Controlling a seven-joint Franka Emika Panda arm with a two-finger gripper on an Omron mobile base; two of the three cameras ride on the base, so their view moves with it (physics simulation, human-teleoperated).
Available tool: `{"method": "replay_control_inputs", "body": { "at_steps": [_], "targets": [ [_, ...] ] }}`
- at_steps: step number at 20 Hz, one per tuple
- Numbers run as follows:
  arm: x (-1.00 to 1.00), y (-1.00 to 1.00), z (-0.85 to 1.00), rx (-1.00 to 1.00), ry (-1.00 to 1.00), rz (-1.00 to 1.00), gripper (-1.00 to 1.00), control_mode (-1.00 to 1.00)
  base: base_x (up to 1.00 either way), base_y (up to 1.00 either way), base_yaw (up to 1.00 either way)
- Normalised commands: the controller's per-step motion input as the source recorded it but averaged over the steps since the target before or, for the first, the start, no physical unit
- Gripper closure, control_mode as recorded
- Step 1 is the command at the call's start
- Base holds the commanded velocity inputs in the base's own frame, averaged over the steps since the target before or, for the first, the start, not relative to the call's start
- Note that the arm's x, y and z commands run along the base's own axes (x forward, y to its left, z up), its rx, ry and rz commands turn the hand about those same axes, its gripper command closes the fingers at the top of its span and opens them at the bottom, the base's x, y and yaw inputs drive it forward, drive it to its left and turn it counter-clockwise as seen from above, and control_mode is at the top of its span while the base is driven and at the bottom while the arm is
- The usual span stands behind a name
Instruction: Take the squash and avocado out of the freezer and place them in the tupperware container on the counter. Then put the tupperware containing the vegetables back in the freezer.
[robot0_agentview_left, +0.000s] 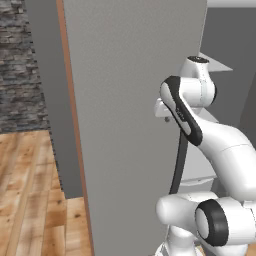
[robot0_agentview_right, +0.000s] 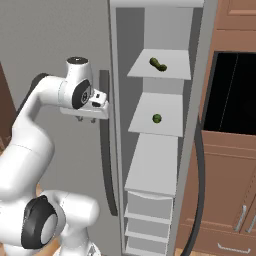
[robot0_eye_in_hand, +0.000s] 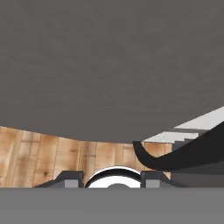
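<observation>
Two vegetables seen on the pale shelves of the open freezer, centre of the right base view: squash lying on the top shelf, avocado sitting on the shelf directly below, well apart from each other. Lower shelf bare; drawers stacked beneath it at the bottom centre. Large flat grey door swung open, taking up most of the left base view. Long curved dark handle running down the door, just right of the gripper in the right base view; same handle sweeping across the lower right of the hand view, beyond the finger tips. Gripper at left centre of the right base view, pointing downward, close beside the handle, nothing seen between the jaws; fingers open. Wooden floor at lower left of the left base view, stone wall at upper left. Brown cabinets with a dark recess at the right edge of the right base view.
</observation>
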Motion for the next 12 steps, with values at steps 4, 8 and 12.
{"method": "replay_control_inputs", "body": {
  "at_steps": [4, 8, 12],
  "targets": [
    [-0.21, 0.05, 0.00, 0.00, -0.01, 0.00, -1.00, -1.00, 0.00, 0.00, 0.00],
    [-0.81, 0.00, 0.28, 0.00, -0.14, 0.00, -1.00, -1.00, 0.00, 0.00, 0.00],
    [-0.90, 0.00, 0.34, 0.00, -0.12, -0.02, -1.00, -1.00, 0.00, 0.00, 0.00]
  ]
}}
